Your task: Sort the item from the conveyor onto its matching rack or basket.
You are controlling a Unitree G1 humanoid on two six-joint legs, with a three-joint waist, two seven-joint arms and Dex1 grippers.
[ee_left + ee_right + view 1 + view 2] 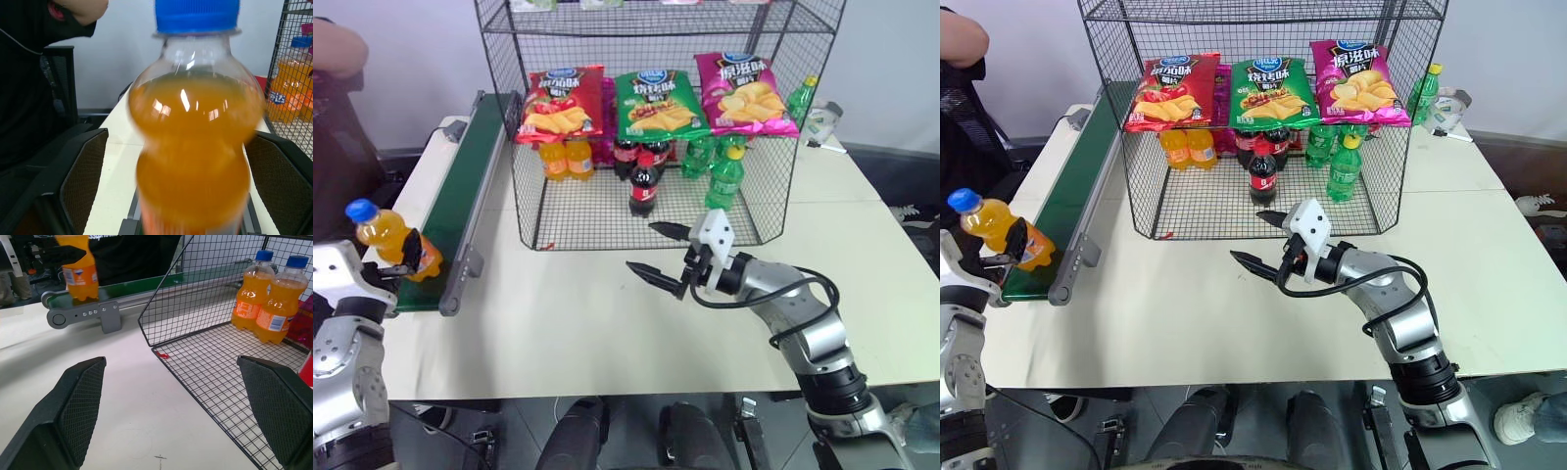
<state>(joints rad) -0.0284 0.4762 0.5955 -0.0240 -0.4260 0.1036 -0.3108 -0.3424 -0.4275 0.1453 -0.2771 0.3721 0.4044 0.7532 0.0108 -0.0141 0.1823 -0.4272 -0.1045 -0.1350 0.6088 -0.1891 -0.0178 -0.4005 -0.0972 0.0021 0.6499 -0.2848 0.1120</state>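
The white table (607,323) spreads wide, and at its back stands the big black wire rack (656,127), its front open toward the robot. Along the table's left edge runs the green conveyor (470,186), rails silver, its near end roller close to the left arm.

On the rack's middle shelf, 3 chip bags: red (560,103), green (660,105) and pink (742,93). Down on the mesh floor, 2 orange sodas (566,159) stand side by side at the left, cola bottles (644,184) with red caps in the middle, green bottles (724,176) at the right. Another green bottle (801,98) stands outside the rack, far right.

Now the right gripper (658,250), hovering over the bare table just in front of the rack, fingers spread wide, nothing between them.

Over at the conveyor's near end, the bottle (393,238): orange soda, blue cap, tilted with the cap leaning left. The left gripper (399,257) has its 2 fingers on either side of the bottle; in the left wrist view they flank its body closely, but whether they are pinching it I cannot tell.

A person's dark sleeve (337,49) shows at the far left.
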